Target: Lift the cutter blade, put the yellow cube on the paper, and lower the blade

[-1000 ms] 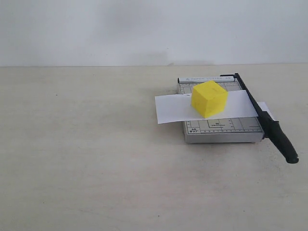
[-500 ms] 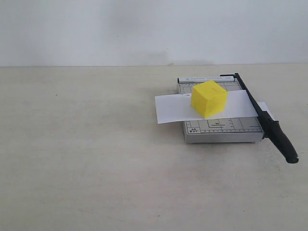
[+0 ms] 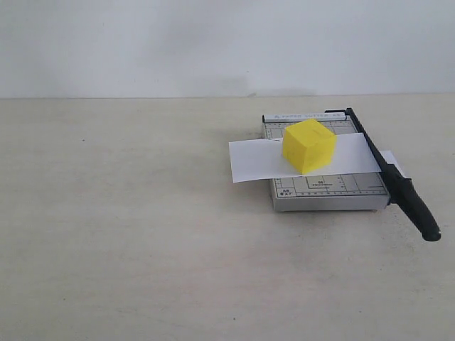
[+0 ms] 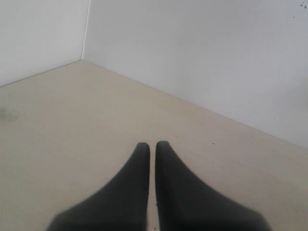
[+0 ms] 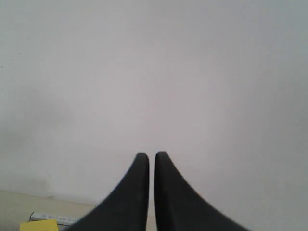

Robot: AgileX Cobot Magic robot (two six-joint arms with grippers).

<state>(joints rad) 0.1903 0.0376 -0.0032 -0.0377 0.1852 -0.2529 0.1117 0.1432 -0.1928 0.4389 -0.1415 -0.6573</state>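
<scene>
The yellow cube (image 3: 308, 145) rests on the white paper (image 3: 256, 159), which lies across the grey cutter board (image 3: 327, 190). The black cutter blade (image 3: 387, 170) lies down flat along the board's right edge, over the paper, its thick handle (image 3: 421, 212) sticking out toward the front. Neither arm shows in the exterior view. My left gripper (image 4: 150, 144) is shut and empty above bare table. My right gripper (image 5: 148, 155) is shut and empty, facing the wall; a corner of the yellow cube (image 5: 37, 226) and the board's end (image 5: 53, 217) peek in beside it.
The beige table (image 3: 114, 227) stretches wide to the left and front of the cutter. A white wall (image 3: 213, 42) backs the table; the left wrist view shows a wall corner (image 4: 85, 33).
</scene>
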